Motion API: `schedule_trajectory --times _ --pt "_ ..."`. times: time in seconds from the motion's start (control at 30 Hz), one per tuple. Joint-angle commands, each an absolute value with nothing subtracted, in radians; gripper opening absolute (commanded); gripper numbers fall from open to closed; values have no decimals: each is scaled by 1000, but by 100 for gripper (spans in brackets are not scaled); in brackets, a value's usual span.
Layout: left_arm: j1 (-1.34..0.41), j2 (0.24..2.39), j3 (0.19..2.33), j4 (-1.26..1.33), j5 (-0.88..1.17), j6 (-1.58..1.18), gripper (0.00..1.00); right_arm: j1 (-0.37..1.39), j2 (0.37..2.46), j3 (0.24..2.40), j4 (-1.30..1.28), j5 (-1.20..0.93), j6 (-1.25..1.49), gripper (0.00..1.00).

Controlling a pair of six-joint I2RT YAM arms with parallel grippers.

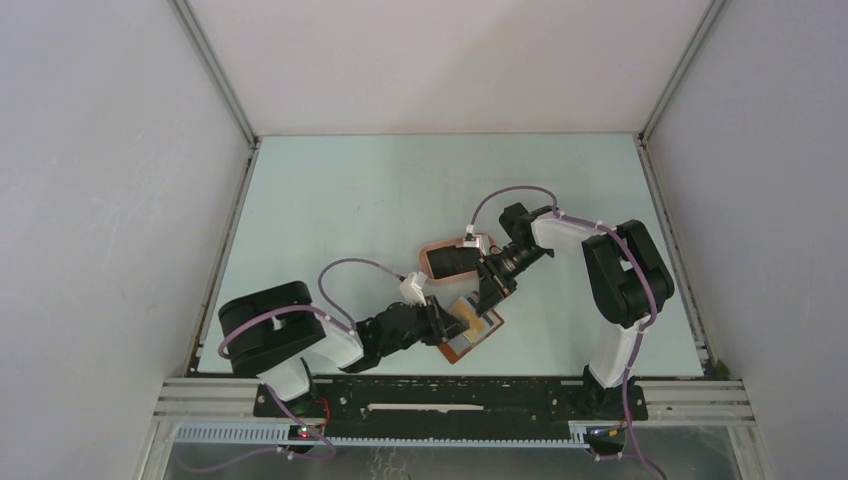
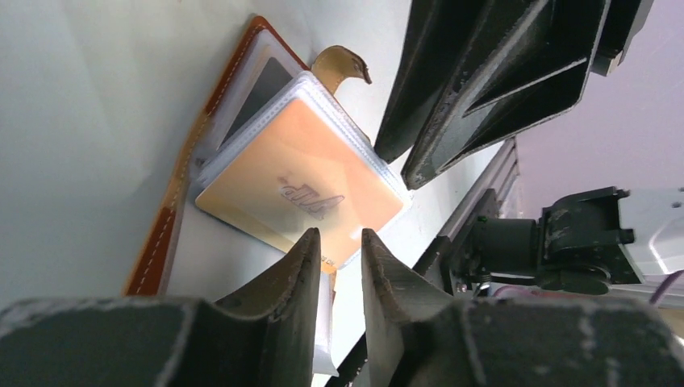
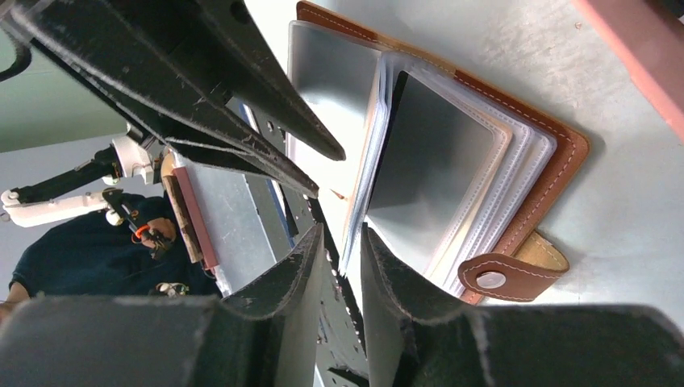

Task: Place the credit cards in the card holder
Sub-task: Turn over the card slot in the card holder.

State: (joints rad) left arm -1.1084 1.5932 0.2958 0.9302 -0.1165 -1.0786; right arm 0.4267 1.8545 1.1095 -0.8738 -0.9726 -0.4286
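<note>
Pale green table point(image 1: 350, 200) bearing an open brown card holder point(image 1: 470, 335) near the front, pink oval tray point(image 1: 425, 262) just behind.

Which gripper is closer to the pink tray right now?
Right. The right gripper is just beside the pink tray; the left gripper is farther, at the card holder's near-left edge.

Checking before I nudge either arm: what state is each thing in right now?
card holder: open, clear sleeves fanned.
snap tab: unfastened.
tan card: inside a clear sleeve.
left tool: narrow gap, at the sleeve's corner; grip unclear.
right tool: narrow gap, at the sleeve edges; grip unclear.
</note>
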Motion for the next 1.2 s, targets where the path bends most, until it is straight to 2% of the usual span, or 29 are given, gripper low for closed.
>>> schedule_trajectory --times 0.0,0.23,0.57,0.73,1.0,1.17 --pt "-1082 1652 230 1180 -84 -1161 31 421 1857 1148 -887 -1015 -430 31" --pt "-1063 1742 193 1349 -78 -1233 41 416 1874 1151 -891 -1040 -428 28" --pt "-1059 1774 190 1374 -98 -1265 53 415 1895 1159 -908 -1117 -432 24" --pt "-1055 1783 188 1373 -105 -1275 57 419 1911 1161 -914 -1138 -429 18" --pt "-1052 1786 169 1391 -124 -1279 64 429 1926 1168 -918 -1145 -427 1" --pt "-1051 1783 162 1394 -129 -1272 66 434 1936 1169 -918 -1137 -425 0"
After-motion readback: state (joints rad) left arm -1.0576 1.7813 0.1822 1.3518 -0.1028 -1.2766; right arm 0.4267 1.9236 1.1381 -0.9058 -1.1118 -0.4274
